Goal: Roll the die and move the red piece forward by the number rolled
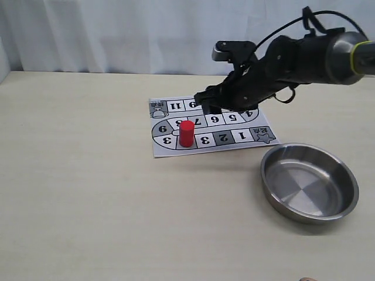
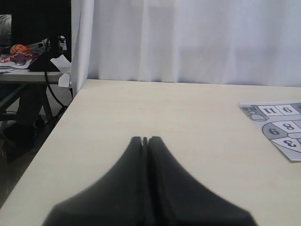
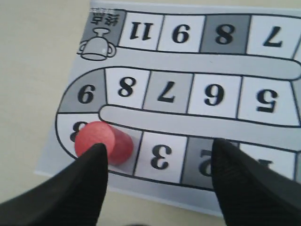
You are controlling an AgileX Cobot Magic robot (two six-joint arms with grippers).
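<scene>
Small red upright cylinder piece (image 1: 186, 133) stands on the grey square beside the "3" on the printed paper number board (image 1: 167, 149). Right tool (image 3: 159, 146) is released, fingers spread, low over the board and not touching the piece. Left tool (image 2: 145, 141) is clenched, grasping nothing, over bare counter (image 1: 88, 193). Die is not visible; the steel bowl (image 1: 281, 202) looks empty. Judgement: roll unconfirmed, and I cannot tell whether the piece's advance is done.

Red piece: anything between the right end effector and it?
Nothing visible. The right end effector hangs open above the board. In the right wrist view the red piece stands upright right by one finger, and only flat printed squares lie between the fingers.
</scene>
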